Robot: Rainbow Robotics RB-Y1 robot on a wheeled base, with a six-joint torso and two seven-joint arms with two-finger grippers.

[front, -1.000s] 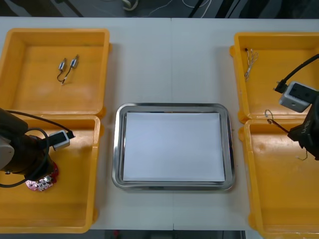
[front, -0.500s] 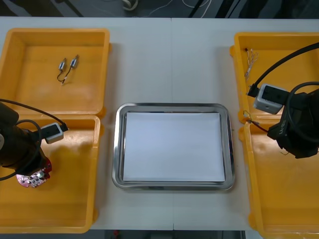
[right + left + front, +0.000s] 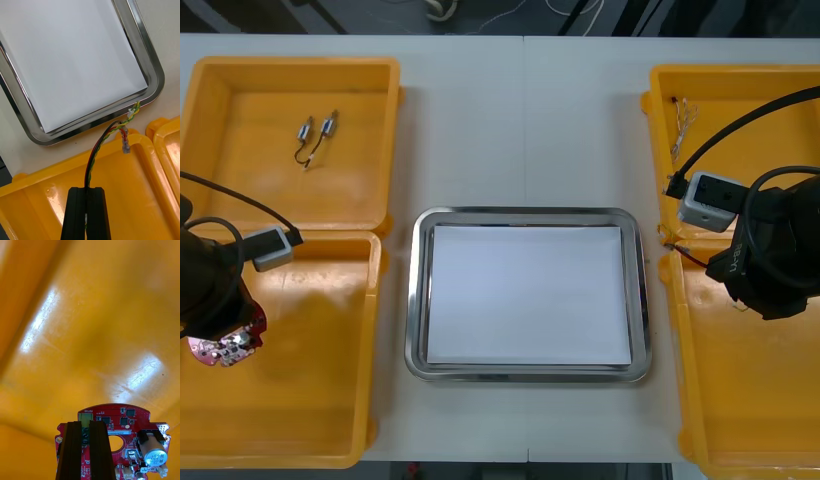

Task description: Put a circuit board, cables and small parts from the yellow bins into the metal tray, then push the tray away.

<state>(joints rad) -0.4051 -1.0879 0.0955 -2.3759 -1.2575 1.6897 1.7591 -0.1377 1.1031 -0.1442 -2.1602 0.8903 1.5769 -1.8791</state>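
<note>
My left gripper [image 3: 86, 425] is shut on a round red circuit board [image 3: 125, 423] and holds it above the orange floor of the near left bin [image 3: 310, 400]. In the front view the circuit board [image 3: 220, 348] shows under the left arm at the bin's left wall. My right gripper [image 3: 86, 190] is shut on a red and yellow cable [image 3: 98, 148]. Its free end [image 3: 132, 111] hangs over the rim of the metal tray [image 3: 152, 60]. From the front the right gripper [image 3: 736, 268] sits over the near right bin, its cable end [image 3: 673, 244] near the tray [image 3: 418, 300].
Two small metal parts [image 3: 316, 133] lie in the far left bin [image 3: 240, 190]. A thin cable [image 3: 680, 120] lies in the far right bin [image 3: 740, 190]. The tray is white inside and holds nothing. Bare table runs beyond the tray.
The left arm has moved left and away from me with the circuit board in its grip. The right arm has carried the red and yellow cable left, towards the tray's corner.
</note>
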